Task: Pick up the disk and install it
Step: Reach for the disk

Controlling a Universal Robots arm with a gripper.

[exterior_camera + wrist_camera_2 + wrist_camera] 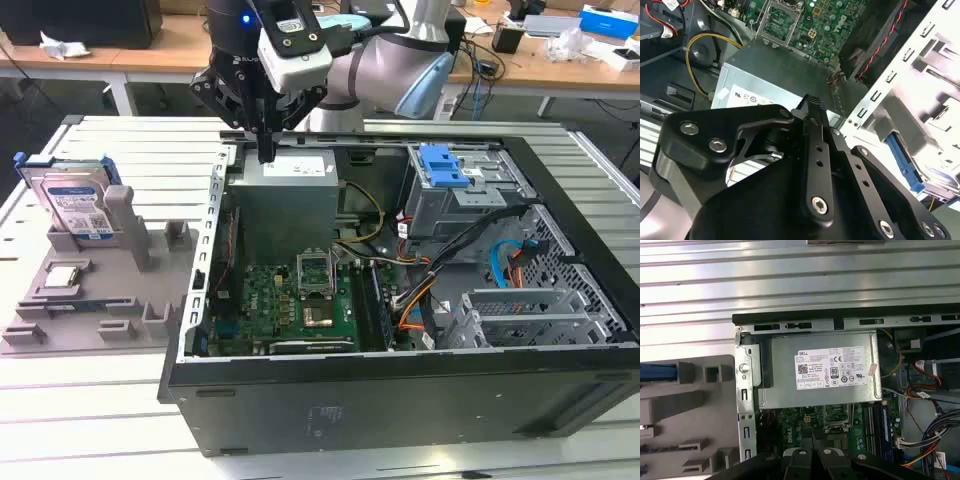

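- The end effector (265,152) hangs point-down with its black fingers (812,145) drawn together into one narrow tip, and nothing is held between them.
- In the exterior view the tip is just above the far left corner of the open computer case (400,400), over the far edge of the grey power supply (285,200).
- In the second wrist view the ribbed fingertip lies in front of the power supply's top face. In the first wrist view that box's white label (836,367) faces up.
- Near of the power supply lies the green motherboard (290,300) with its empty processor socket (318,270).
- On the exterior view's right inside the case sits a metal drive cage (465,200) topped by a blue plastic latch (445,165), with bundled cables (470,250) near it.
- The disk (75,205) is well apart from the end effector, outside the case on the exterior view's left.
- It stands on edge, leaning back in a slot of a grey fixture tray (110,325).
- It is a flat silver rectangle with a blue-and-white label on its facing side and blue plastic framing along its edges.
- Near of the disk, a small square silver chip (62,278) lies flat in the same tray.
- Case and tray both rest on a white slatted surface (90,430).
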